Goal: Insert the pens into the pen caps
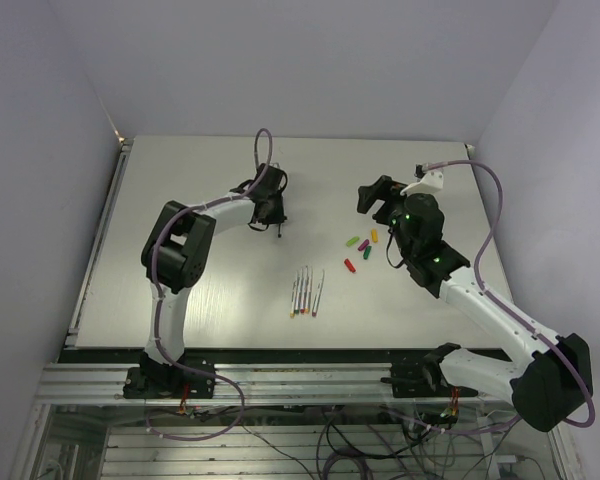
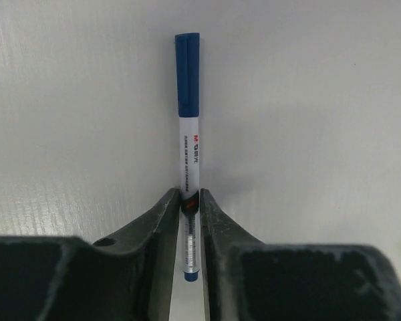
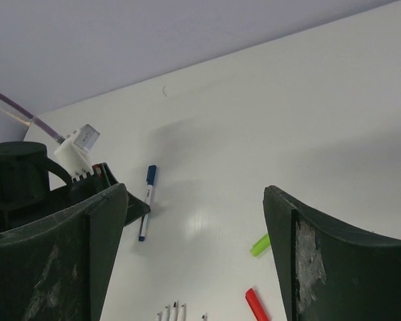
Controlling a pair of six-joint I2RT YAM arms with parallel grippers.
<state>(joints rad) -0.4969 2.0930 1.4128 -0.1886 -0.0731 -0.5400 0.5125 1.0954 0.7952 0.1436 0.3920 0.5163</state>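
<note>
My left gripper [image 1: 276, 216] [image 2: 189, 195] is shut on a white pen [image 2: 189, 144] with a blue cap on its far end, low over the table at the back middle. This pen also shows in the right wrist view [image 3: 146, 197]. Several uncapped white pens [image 1: 306, 292] lie side by side in the middle of the table; their tips show in the right wrist view [image 3: 174, 311]. Several loose caps lie to their right, among them a green cap [image 1: 352, 241] [image 3: 260, 245], a yellow cap [image 1: 374, 236] and a red cap [image 1: 349, 265] [image 3: 256, 304]. My right gripper [image 1: 378, 198] [image 3: 195, 200] is wide open and empty, raised behind the caps.
The white table [image 1: 200, 290] is bounded by a grey wall at the back and both sides. An aluminium rail [image 1: 280, 375] runs along the near edge by the arm bases. The right arm's purple cable [image 1: 490, 235] loops over the right side.
</note>
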